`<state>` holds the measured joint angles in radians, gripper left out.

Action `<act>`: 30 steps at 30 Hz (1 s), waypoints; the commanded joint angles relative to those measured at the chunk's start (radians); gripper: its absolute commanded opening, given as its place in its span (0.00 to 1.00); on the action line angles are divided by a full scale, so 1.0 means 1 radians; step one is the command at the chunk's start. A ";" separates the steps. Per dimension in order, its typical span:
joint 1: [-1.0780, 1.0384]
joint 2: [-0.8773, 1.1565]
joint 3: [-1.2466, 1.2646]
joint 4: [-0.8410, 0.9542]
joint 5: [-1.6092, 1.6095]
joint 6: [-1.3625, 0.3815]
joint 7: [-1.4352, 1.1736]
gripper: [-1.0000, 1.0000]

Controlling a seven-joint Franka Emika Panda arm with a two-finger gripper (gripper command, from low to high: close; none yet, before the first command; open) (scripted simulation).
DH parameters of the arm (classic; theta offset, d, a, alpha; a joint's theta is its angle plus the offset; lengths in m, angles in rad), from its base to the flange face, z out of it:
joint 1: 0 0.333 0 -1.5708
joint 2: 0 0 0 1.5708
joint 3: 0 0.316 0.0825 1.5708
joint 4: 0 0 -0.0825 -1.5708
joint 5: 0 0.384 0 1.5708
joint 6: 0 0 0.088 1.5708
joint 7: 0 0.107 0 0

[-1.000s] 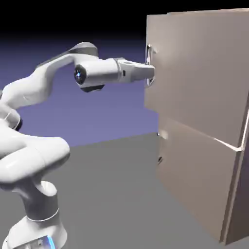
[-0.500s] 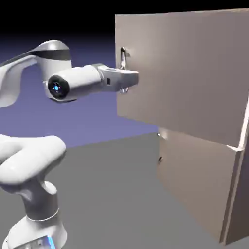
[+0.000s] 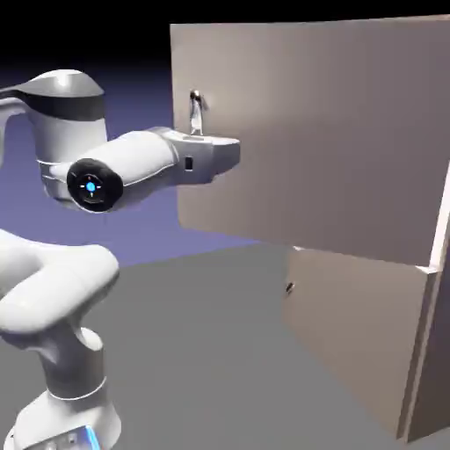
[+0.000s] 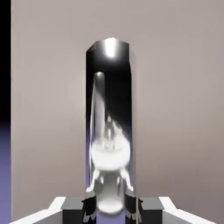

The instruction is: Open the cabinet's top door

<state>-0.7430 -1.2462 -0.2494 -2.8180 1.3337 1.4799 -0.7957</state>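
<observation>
Hand view: the end effector (image 4: 111,210) is closed on the upright metal handle (image 4: 109,105), its long axis running up the door (image 4: 175,109). In the exterior view, the door stands swung out above the lower door, its handle edge toward the exterior view's left. Pulling seems underway; next, likely, keep swinging it wider.

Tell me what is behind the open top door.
Below the top door, part of the lower door shows. Whatever lies directly behind the panel, including the upper compartment's inside, is covered.
</observation>
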 commanded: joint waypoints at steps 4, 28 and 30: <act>0.050 0.126 -0.145 0.088 -0.131 -0.116 -0.058 0.00; 0.793 0.797 -1.003 0.850 -0.483 -0.793 -0.350 0.00; 0.866 0.805 -1.069 0.887 -0.491 -0.814 -0.353 0.00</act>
<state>0.1227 -0.4409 -1.3189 -1.9315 0.8428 0.6652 -1.1487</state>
